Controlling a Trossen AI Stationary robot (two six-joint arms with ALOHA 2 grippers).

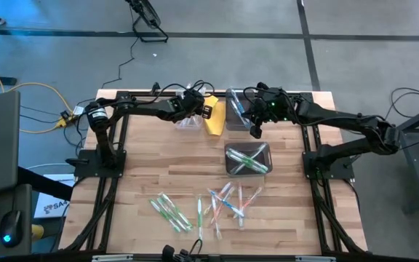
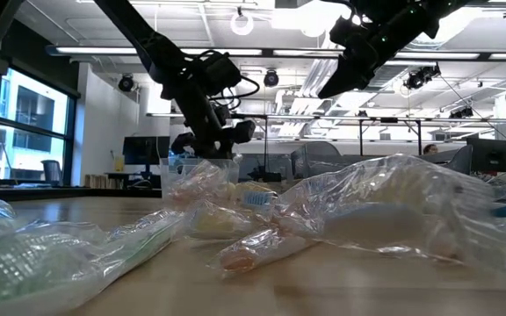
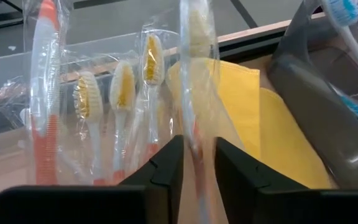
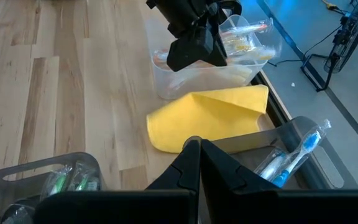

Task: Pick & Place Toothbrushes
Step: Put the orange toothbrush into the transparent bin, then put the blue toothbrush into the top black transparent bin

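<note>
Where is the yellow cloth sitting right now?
In the high view the yellow cloth lies at the table's far edge, between the clear bin under the left pincer and the grey bin near the right pincer.

The left arm is stretched from nine o'clock toward twelve o'clock, where the left gripper (image 1: 195, 102) is held with its fingers (image 3: 160, 171) slightly parted. The right arm is extended from three o'clock toward twelve o'clock, and the right gripper (image 1: 256, 128) is carried with its fingers (image 4: 191, 163) pressed together.
</note>
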